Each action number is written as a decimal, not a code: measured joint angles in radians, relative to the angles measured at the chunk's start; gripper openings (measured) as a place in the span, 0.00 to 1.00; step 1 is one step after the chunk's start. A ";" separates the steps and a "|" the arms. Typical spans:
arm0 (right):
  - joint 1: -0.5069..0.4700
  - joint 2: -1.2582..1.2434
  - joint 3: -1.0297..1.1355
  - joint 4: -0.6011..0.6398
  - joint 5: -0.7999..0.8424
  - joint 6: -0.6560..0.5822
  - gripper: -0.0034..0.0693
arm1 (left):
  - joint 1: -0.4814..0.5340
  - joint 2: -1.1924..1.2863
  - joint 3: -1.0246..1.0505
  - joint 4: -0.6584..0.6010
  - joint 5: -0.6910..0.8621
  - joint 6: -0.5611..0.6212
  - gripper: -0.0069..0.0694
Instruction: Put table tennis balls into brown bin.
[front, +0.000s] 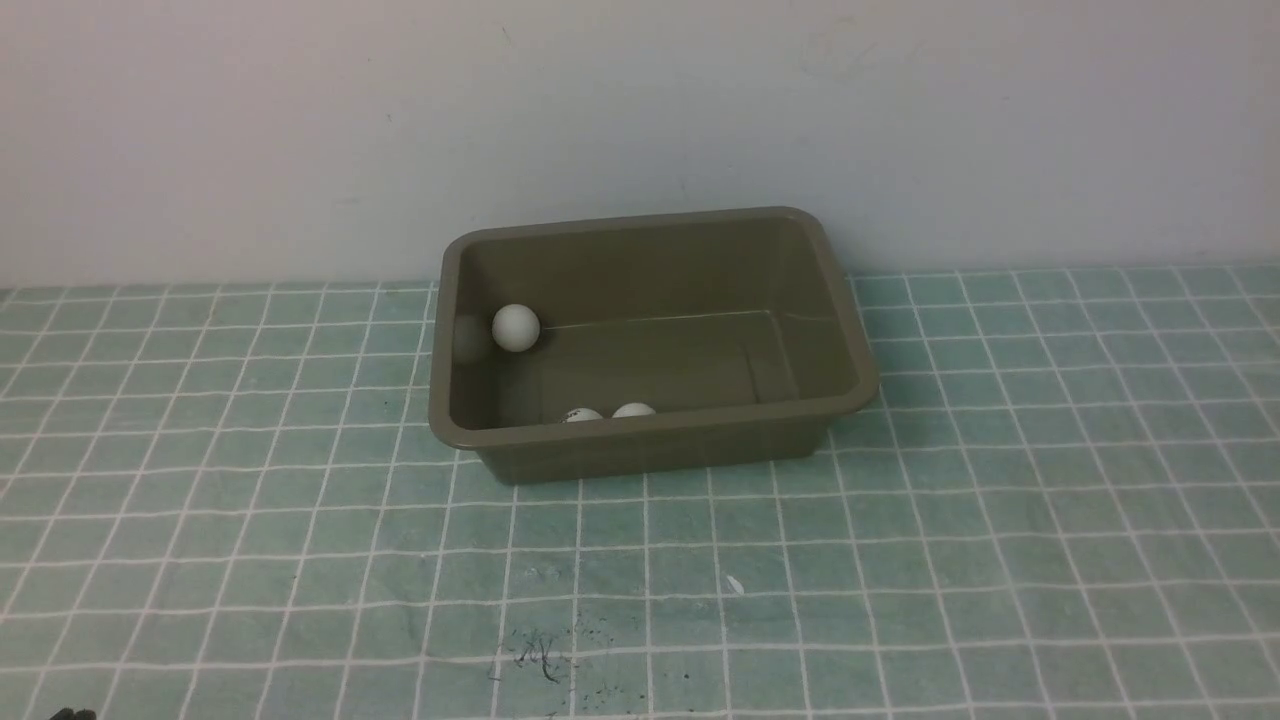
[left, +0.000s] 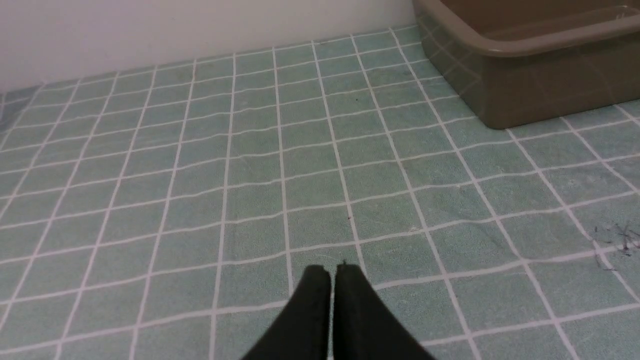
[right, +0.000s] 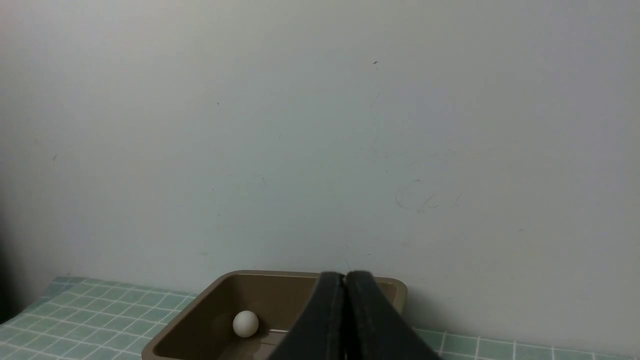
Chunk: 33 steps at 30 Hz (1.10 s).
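With my left gripper (left: 330, 272) and right gripper (right: 346, 280) both pressed together on nothing, I judge the three table tennis balls (front: 516, 328), lying inside the brown bin (front: 650, 448), light, slick and dentable, best pinched softly across their middles.

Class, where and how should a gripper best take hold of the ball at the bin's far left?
Probably around the middle of the ball, coming from above with open jaws: it is round, and the bin's walls surround it.
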 joint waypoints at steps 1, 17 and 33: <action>0.000 0.000 0.000 0.000 0.000 0.000 0.03 | 0.000 0.000 0.000 0.000 0.000 0.000 0.08; 0.000 0.000 0.000 -0.005 0.000 -0.005 0.03 | 0.000 0.000 0.000 0.000 0.000 0.000 0.08; -0.323 -0.140 0.525 -0.112 -0.025 -0.054 0.03 | 0.000 0.000 0.000 0.001 0.001 0.000 0.08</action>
